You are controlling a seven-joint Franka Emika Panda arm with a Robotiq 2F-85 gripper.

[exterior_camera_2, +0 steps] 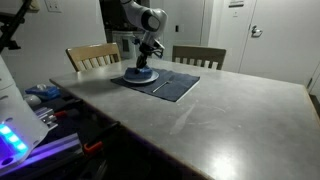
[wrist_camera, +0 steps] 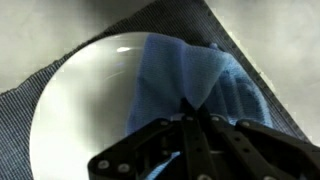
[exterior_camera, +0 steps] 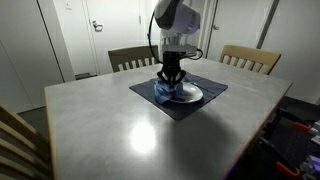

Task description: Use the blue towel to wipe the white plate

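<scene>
A white plate (exterior_camera: 190,95) lies on a dark blue placemat (exterior_camera: 205,102) at the far side of the table. It also shows in an exterior view (exterior_camera_2: 140,76) and fills the wrist view (wrist_camera: 80,100). The blue towel (wrist_camera: 185,70) lies bunched on the plate, draped over its rim; it also shows in an exterior view (exterior_camera: 165,91). My gripper (wrist_camera: 190,105) slants down over the plate and is shut on a fold of the blue towel, pressing it onto the plate. It shows in both exterior views (exterior_camera: 171,80) (exterior_camera_2: 147,62).
The placemat (exterior_camera_2: 172,84) sits on a large grey table (exterior_camera: 130,130). Two wooden chairs (exterior_camera: 250,58) (exterior_camera: 130,57) stand behind the table, another chair back (exterior_camera: 15,140) at the near corner. Equipment and cables (exterior_camera_2: 40,110) sit beside the table.
</scene>
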